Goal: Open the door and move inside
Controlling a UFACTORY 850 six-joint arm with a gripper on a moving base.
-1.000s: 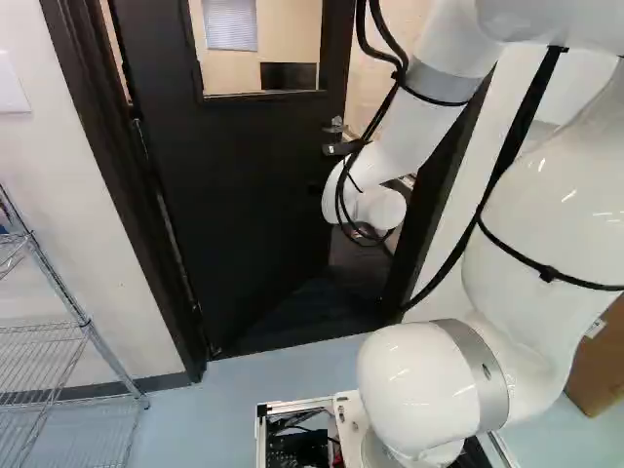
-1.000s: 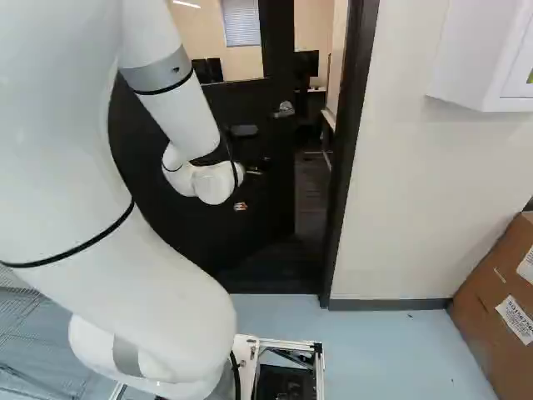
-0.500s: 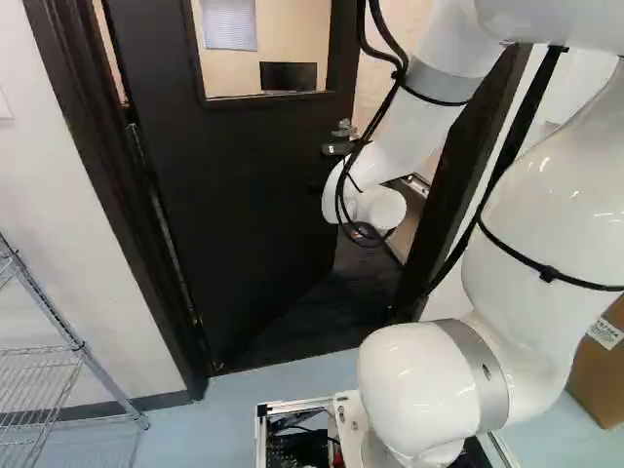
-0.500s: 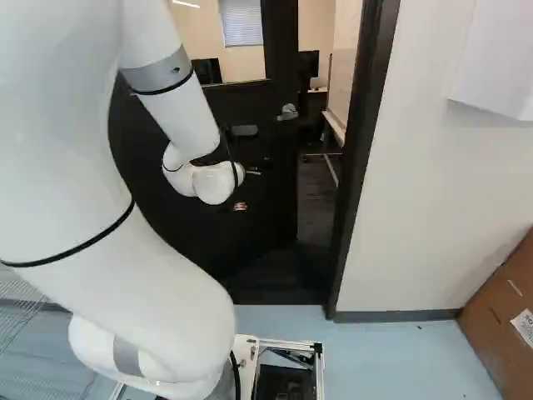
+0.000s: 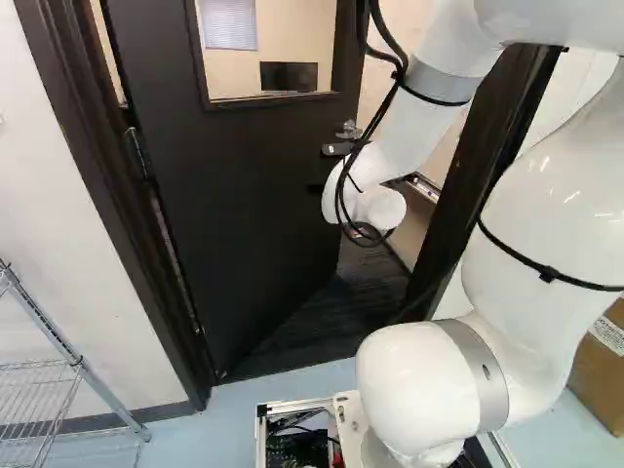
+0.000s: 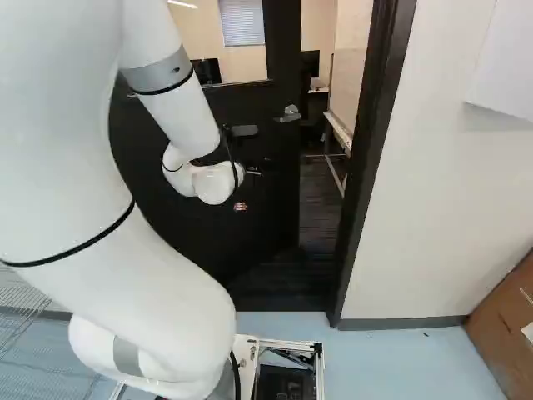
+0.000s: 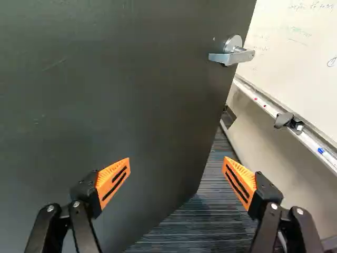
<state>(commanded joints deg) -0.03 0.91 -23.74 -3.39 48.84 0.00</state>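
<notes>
"How far along are we?"

"Partway, we'd say. The door [image 5: 244, 210] is unlatched and ajar, swung away from us into the room, with its hinged edge at the frame [image 6: 376, 142]. The opening is done in part; finishing it and going in are what's left."

"Do we have hold of anything?"

"No. Our gripper [image 7: 177, 167] is spread wide, in front of the door's face, lower than the handle [image 7: 231, 57] near its free edge. Nothing is clasped. Whether we're touching the door, we can't tell."

"And the way through?"

"Past the door's free edge we can see dark floor [image 7: 202, 229] and a whiteboard [image 7: 303, 39]. Our base [image 5: 294, 404] is on the near side of the door, on the pale floor [image 6: 391, 358], so we haven't gone in."

"Is that gap enough for us?"

"Probably not yet. The door covers much of the way ahead, so we'd judge the step in hand is pushing it wider. With the latch free, the handle shouldn't need turning; we can lean on the door's face and roll forward together."

"What might catch us?"

"The door could drift back if we lose pressure, or our arm [image 5: 419, 117] could clip the frame beside the door's free edge. We should go slowly and keep centred."
</notes>
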